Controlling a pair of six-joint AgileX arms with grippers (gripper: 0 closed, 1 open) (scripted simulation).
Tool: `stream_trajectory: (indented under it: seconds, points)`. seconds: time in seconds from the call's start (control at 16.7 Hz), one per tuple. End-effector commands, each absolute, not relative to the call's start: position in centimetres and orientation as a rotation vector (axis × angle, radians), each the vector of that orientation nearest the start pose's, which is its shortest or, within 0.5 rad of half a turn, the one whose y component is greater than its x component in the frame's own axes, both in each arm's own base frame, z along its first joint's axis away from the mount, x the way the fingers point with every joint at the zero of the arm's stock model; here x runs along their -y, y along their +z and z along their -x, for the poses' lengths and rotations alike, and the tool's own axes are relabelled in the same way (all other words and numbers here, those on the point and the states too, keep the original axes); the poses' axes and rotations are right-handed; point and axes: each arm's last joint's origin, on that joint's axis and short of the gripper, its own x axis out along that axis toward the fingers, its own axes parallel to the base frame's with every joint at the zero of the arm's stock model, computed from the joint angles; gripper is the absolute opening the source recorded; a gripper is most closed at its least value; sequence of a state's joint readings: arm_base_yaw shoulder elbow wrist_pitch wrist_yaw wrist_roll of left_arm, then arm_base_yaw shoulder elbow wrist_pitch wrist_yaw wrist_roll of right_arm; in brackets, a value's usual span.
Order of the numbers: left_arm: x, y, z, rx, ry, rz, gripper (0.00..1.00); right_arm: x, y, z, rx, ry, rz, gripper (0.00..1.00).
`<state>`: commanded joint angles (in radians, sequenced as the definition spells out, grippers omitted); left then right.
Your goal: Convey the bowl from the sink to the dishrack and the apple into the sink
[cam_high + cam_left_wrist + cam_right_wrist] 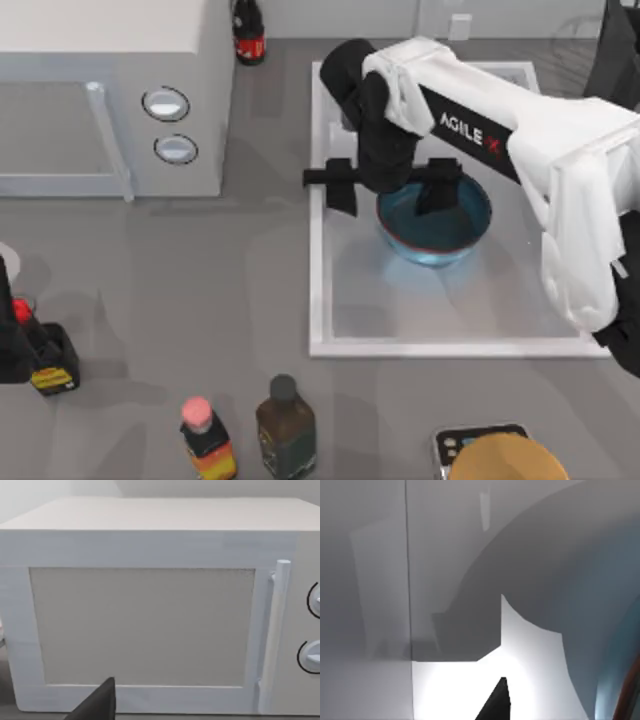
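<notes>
Reaching down into the sink (325,300), the right gripper (392,195) has its 2 black fingers spread wide: 1 finger (438,188) dips inside the bowl (440,235), the other (338,185) hangs outside it, over the sink's left rim. The fingers straddle the bowl's left wall but are not closed on it, so the gripper grips nothing. The bowl, blue with a dark teal inside, sits on the sink floor toward the basin's upper middle. In the right wrist view, the bowl's curved wall (620,630) and red rim edge (626,700) lie close beside the white sink floor (450,690), with a dark fingertip (495,702) low in the picture.

The white right arm (560,160), marked AGILEX, stretches in from the right edge of the table. The left arm (10,330) is parked at the table's left edge, and whether its gripper is open cannot be told; its wrist view faces the microwave (145,625). 3 bottles (285,425) stand near the table's lower left.
</notes>
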<state>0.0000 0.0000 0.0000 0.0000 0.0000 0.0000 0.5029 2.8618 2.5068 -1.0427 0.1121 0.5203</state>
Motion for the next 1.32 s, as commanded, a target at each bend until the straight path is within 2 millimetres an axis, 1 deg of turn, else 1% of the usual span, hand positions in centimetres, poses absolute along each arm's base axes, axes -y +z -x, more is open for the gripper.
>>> stream_trajectory:
  seconds: [0.78,0.84,1.26,1.32]
  points:
    - [0.12,16.00,-10.57,0.000,0.000,0.000,1.00,-26.76,4.66,-47.74,-1.371,-0.009,-0.007,0.02]
    - [0.12,16.00,-10.57,0.000,0.000,0.000,1.00,-26.76,4.66,-47.74,-1.371,-0.009,-0.007,0.00]
    - [0.12,16.00,-10.57,0.000,0.000,0.000,1.00,-26.76,4.66,-47.74,-1.371,-0.009,-0.007,0.00]
    - [0.12,16.00,-10.57,0.000,0.000,0.000,1.00,-26.62,4.95,-47.81,-1.367,-0.010,-0.010,0.00]
